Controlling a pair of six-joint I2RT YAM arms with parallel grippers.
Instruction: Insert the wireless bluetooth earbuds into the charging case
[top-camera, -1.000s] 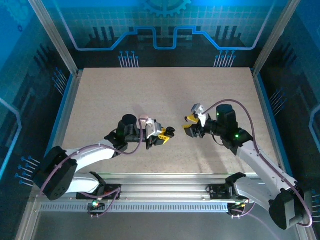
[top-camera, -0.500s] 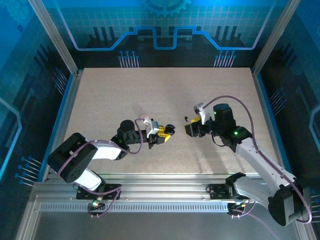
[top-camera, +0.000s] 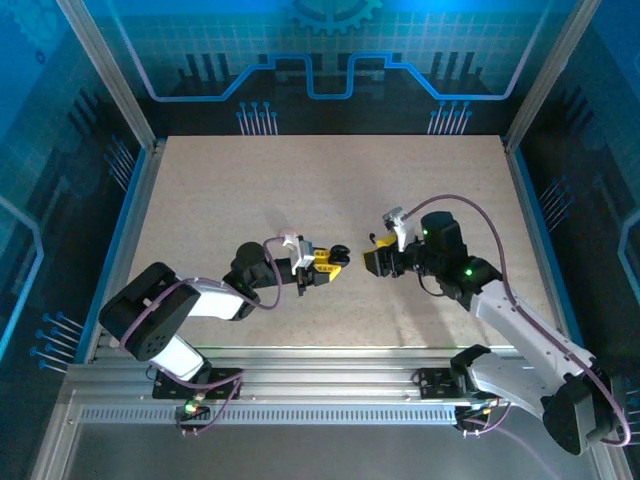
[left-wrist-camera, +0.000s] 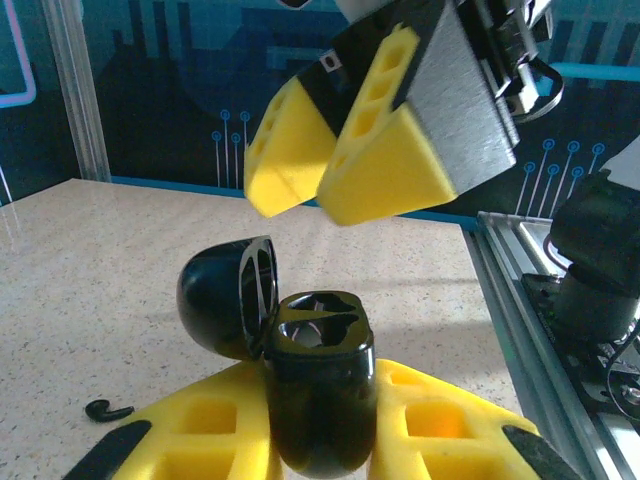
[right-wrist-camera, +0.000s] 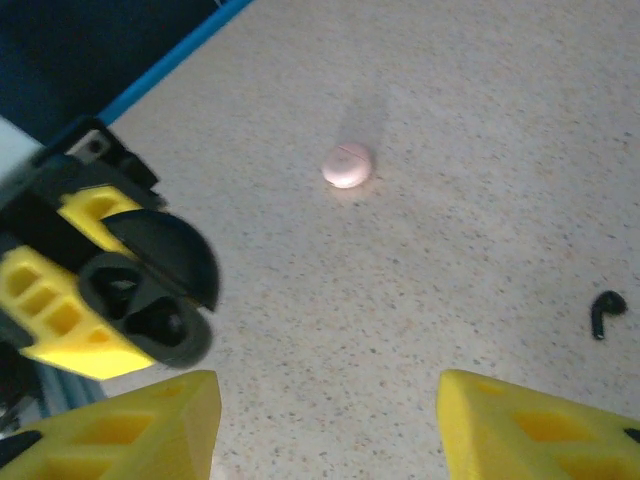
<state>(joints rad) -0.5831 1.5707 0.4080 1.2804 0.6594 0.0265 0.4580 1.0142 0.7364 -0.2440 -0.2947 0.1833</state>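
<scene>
Charging case (left-wrist-camera: 318, 390) lid open, pinched in left gripper (top-camera: 329, 263), right gripper (right-wrist-camera: 330, 405) spread, black earbud (right-wrist-camera: 605, 313) on table (right-wrist-camera: 470, 200)

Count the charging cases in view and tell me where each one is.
2. The open black charging case is clamped in the left tool. The closed pink charging case lies on the table. Others may be hidden.

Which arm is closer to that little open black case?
Left. The left tool is clamped on the black case; the right tool hangs open just across from it, not touching.
</scene>
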